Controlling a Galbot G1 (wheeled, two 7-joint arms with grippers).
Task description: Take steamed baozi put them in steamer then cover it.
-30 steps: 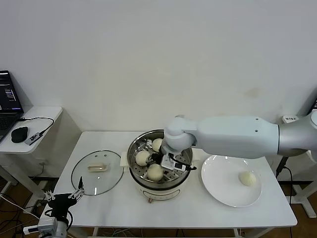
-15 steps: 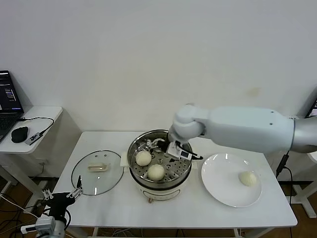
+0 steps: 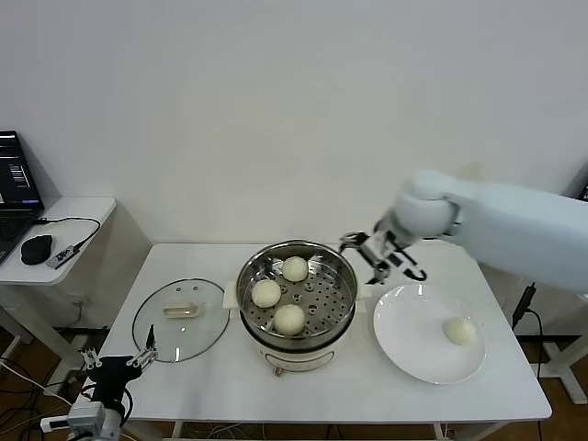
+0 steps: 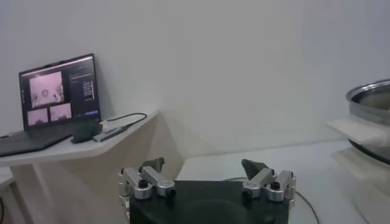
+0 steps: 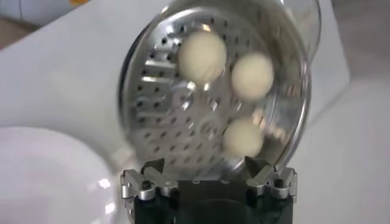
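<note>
Now right end effector [image 3: 383, 258] open, empty; steamer [image 5: 213, 91] rim partly cropped, seemingly blurred.

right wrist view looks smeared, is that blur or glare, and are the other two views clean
Right wrist view: motion blur smears the steamer and its three baozi, while the right gripper stays crisp. Head view: sharp except for the motion-blurred right arm and gripper, with soft shadows and glints on the steamer rim. Left wrist view: slightly soft and hazy, with the laptop screen glowing.
</note>
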